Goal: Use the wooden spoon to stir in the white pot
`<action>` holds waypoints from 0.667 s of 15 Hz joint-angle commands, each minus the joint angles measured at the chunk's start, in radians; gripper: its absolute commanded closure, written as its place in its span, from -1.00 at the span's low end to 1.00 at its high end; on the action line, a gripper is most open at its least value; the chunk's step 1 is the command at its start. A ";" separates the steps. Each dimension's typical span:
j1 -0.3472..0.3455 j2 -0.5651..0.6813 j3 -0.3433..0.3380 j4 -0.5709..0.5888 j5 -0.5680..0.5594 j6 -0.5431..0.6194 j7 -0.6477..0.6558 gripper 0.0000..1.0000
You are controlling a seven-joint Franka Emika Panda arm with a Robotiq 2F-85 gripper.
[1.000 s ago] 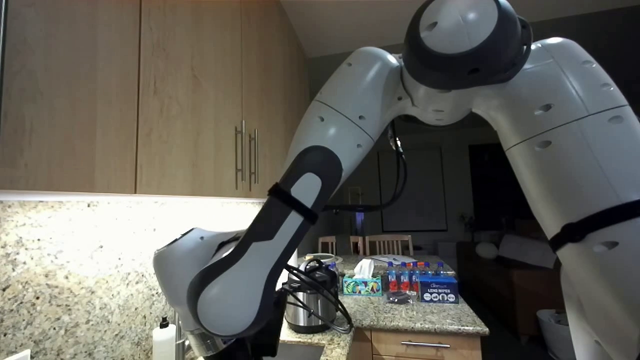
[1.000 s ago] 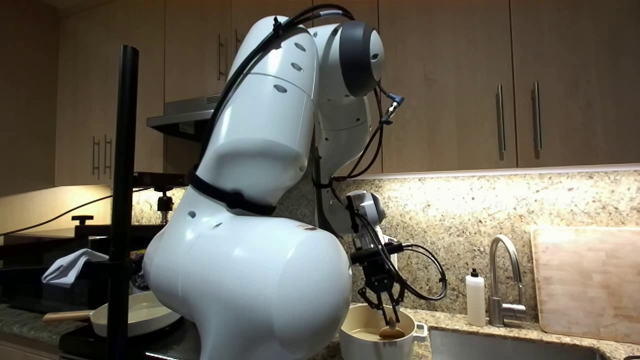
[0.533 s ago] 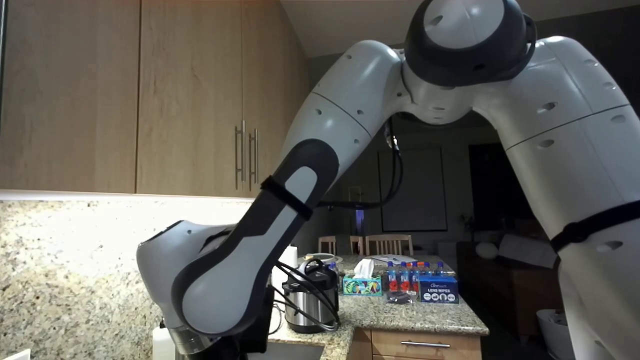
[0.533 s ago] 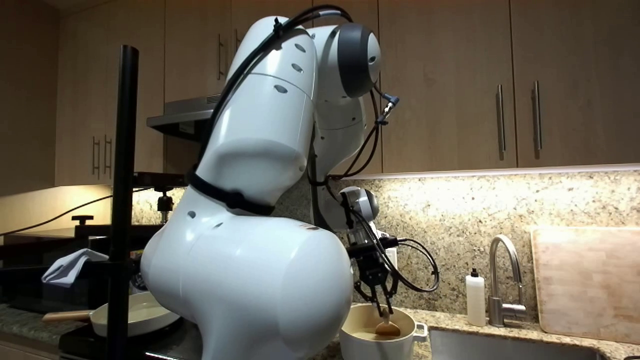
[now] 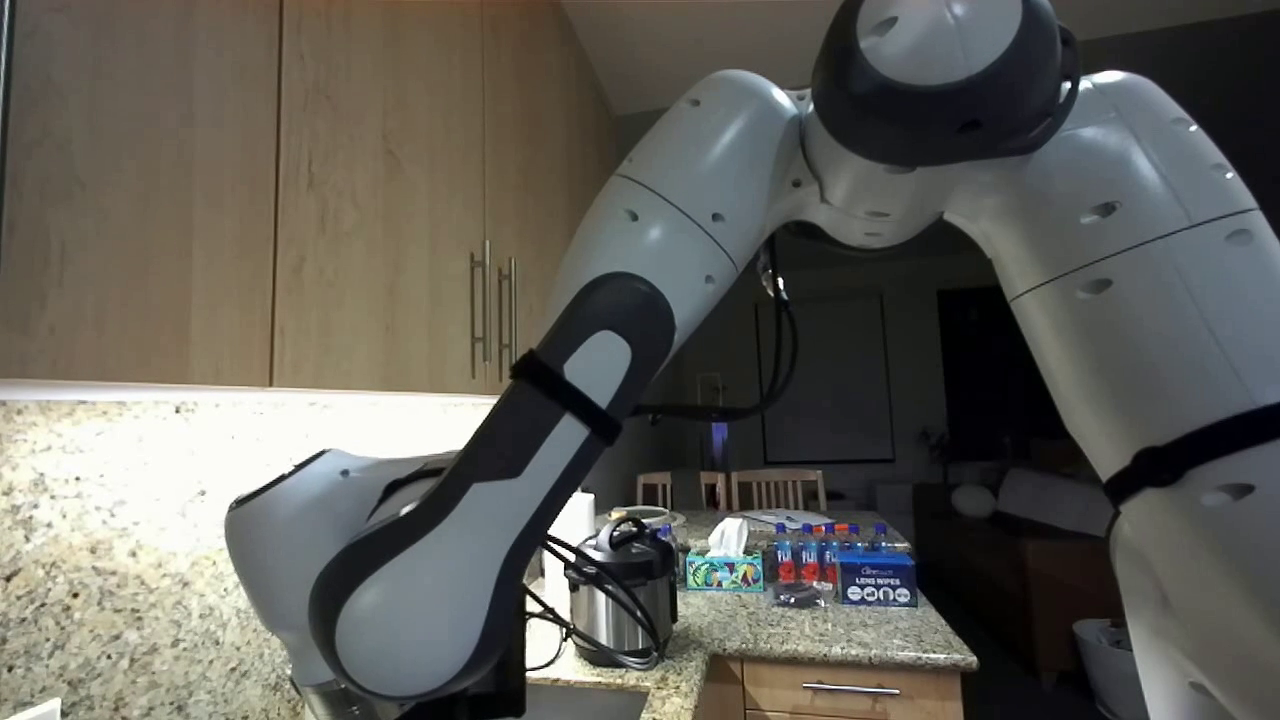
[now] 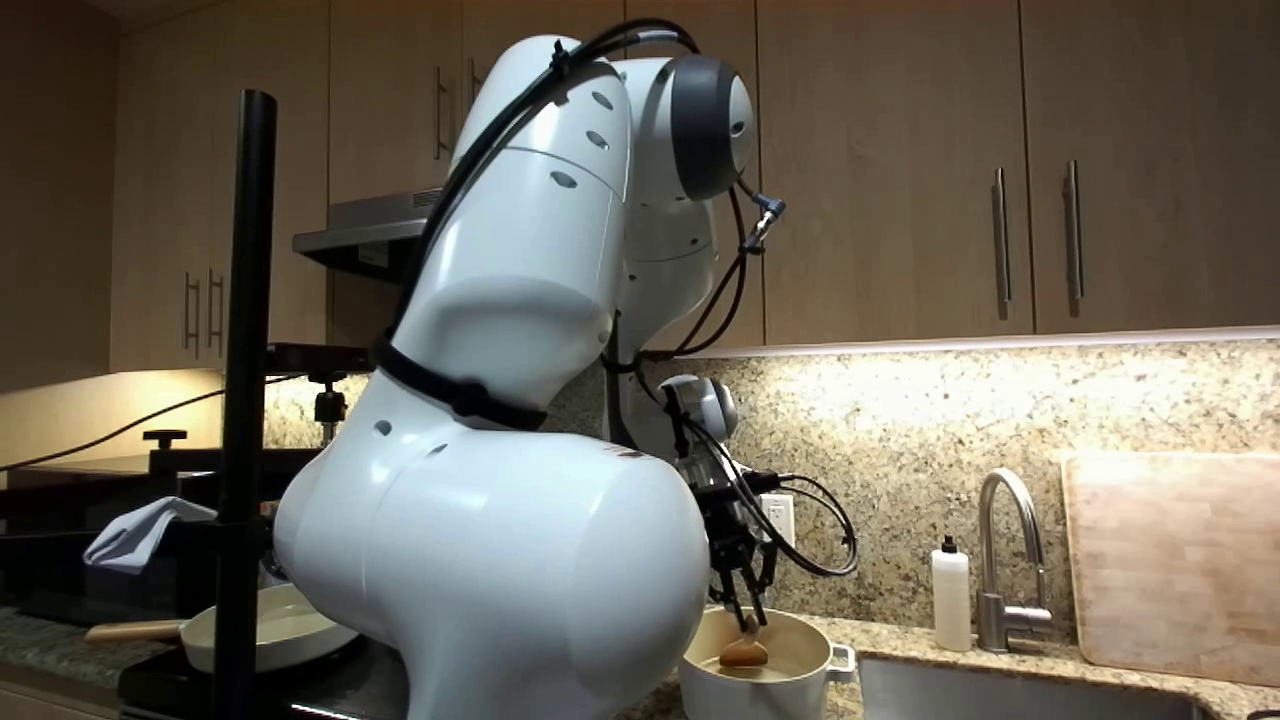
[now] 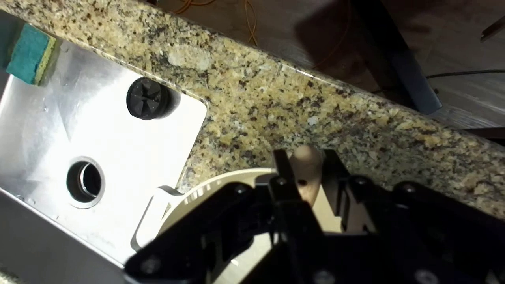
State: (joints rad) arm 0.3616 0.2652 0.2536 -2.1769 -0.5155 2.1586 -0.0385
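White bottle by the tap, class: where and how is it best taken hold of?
Probably around the middle of the white bottle, below its black cap, coming in level from the side facing away from the backsplash. It stands upright with straight sides, and the tap is close beside it.

A tissue box (image 5: 724, 573) stands beside bottles (image 5: 807, 560); a cooker (image 5: 604, 615) sits near.

You have a white pot (image 6: 755, 698) with a cream inside, a tan-brown spoon (image 6: 743, 656), black jaws, a counter (image 7: 244, 90) speckled tan, brown and black, a teal and yellow sponge (image 7: 28, 54), a blue carton (image 5: 877, 579) with white lettering, and a multicoloured patterned tissue box (image 5: 724, 573).
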 commanded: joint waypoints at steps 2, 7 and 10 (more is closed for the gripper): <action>0.010 -0.049 0.002 -0.083 -0.040 -0.002 0.030 0.82; -0.010 -0.122 -0.012 -0.188 -0.039 0.028 0.092 0.82; -0.030 -0.170 -0.023 -0.224 -0.035 0.028 0.100 0.82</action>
State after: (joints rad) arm 0.3573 0.1875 0.2346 -2.3206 -0.5348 2.1621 0.0330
